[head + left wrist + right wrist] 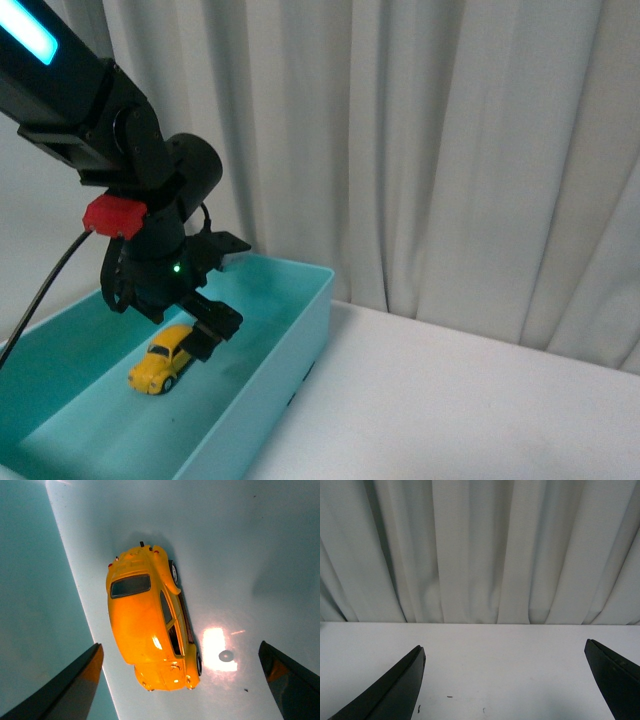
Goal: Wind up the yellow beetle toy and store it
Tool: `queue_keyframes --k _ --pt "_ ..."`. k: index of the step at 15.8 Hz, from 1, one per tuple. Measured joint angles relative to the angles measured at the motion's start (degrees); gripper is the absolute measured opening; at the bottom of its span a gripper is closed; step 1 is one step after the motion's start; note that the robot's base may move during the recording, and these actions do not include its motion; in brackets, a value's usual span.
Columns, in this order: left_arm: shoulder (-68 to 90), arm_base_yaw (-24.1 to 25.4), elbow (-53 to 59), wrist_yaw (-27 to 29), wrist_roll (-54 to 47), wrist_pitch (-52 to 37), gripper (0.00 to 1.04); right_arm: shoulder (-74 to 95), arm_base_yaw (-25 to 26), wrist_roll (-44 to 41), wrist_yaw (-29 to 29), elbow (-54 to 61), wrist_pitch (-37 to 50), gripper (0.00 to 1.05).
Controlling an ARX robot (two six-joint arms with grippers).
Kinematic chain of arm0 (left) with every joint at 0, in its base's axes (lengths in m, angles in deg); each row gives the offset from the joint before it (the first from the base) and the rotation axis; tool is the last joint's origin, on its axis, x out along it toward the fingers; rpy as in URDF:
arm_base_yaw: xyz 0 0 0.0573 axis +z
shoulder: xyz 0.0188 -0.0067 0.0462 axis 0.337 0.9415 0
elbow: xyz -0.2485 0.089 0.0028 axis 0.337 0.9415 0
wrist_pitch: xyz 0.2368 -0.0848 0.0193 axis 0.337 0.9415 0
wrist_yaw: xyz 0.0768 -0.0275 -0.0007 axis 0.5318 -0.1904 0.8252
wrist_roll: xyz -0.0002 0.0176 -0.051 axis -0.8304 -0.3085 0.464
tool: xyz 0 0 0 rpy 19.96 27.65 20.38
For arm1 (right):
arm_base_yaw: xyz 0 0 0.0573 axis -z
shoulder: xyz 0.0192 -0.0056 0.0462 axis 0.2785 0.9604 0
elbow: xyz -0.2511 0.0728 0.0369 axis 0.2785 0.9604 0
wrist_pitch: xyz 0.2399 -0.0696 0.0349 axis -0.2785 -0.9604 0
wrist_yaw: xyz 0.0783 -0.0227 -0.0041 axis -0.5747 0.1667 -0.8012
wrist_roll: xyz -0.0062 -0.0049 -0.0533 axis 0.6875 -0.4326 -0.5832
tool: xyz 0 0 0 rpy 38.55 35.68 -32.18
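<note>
One little yellow beetle toy point(161, 362) sits on its wheels on the floor of the teal bin point(290, 330), and nothing is touching it. Your left gripper point(200, 325) hangs just above the car with its fingers spread wide. In the left wrist view you can see the car point(150, 625) between the two fingertips point(75, 685), with bare floor on both sides of it. One side wall of the bin is close to the car, and the other side has more room. Your right gripper point(505, 680) is spread wide too and holds nothing. It looks over the bare white table point(500, 655), which ends at the grey curtain point(485, 550).
</note>
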Motion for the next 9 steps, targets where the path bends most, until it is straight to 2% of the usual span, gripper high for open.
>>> queue_keyframes --k 1,2,9 --pt "-1.95 0.00 0.83 -2.08 -0.57 0.26 1.00 0.00 0.00 0.00 0.00 0.00 0.00 0.98" --pt "-5.18 0.00 1.88 -4.00 -0.70 0.09 0.97 0.00 0.00 0.00 -0.02 0.00 -0.02 0.98" --pt "-36.89 0.74 9.55 -16.26 -1.16 -8.09 0.98 0.00 0.00 0.00 -0.02 0.00 -0.02 0.98"
